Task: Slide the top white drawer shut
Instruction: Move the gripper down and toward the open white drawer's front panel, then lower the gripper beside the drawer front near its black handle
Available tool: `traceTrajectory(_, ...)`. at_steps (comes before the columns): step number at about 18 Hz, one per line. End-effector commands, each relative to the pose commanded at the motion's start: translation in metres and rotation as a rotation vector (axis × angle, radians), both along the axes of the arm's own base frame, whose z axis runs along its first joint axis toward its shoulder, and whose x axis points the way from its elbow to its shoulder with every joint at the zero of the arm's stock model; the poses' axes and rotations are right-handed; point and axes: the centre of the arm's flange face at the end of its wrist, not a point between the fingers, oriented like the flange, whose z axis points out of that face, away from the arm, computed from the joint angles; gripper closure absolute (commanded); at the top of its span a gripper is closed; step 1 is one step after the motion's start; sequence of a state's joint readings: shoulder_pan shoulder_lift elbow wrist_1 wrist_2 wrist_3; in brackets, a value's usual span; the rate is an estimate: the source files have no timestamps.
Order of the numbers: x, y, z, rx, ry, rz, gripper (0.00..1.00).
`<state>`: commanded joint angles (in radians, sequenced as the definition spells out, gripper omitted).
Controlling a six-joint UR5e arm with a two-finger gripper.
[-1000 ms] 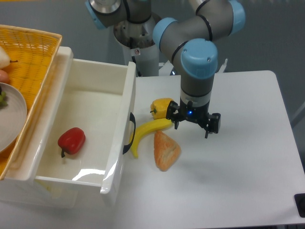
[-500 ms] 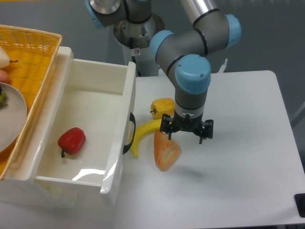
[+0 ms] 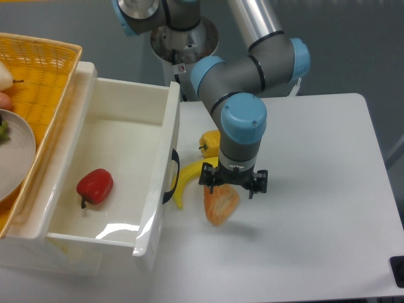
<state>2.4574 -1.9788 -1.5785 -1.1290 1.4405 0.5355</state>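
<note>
Right now your top white drawer [image 3: 107,170] stands pulled well out at the left of the table [image 3: 315,189], a deep glossy white box with a curved black handle [image 3: 172,177] on its front panel. Inside it lies a red pepper [image 3: 95,185]. Your gripper [image 3: 233,183] hangs over the orange bread piece [image 3: 220,202], its two fingers spread apart and holding nothing, with the handle off to its left. A banana [image 3: 186,180] and a yellow pepper [image 3: 210,142] lie between the drawer front and the arm, both partly hidden by the wrist. You cannot see the lower drawer clearly beneath the open one. At the left edge, the yellow wicker basket [image 3: 44,69] and a plate [image 3: 16,158] are cut off.
</note>
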Motion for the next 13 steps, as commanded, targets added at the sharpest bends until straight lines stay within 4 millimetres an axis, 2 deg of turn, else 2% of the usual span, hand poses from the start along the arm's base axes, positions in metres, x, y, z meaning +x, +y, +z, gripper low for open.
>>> traceTrajectory(6,0.000,0.003,-0.011,0.025,-0.058,0.013,0.00)
traceTrajectory(13,0.001,0.004,-0.013,0.024,-0.063,0.012,0.00)
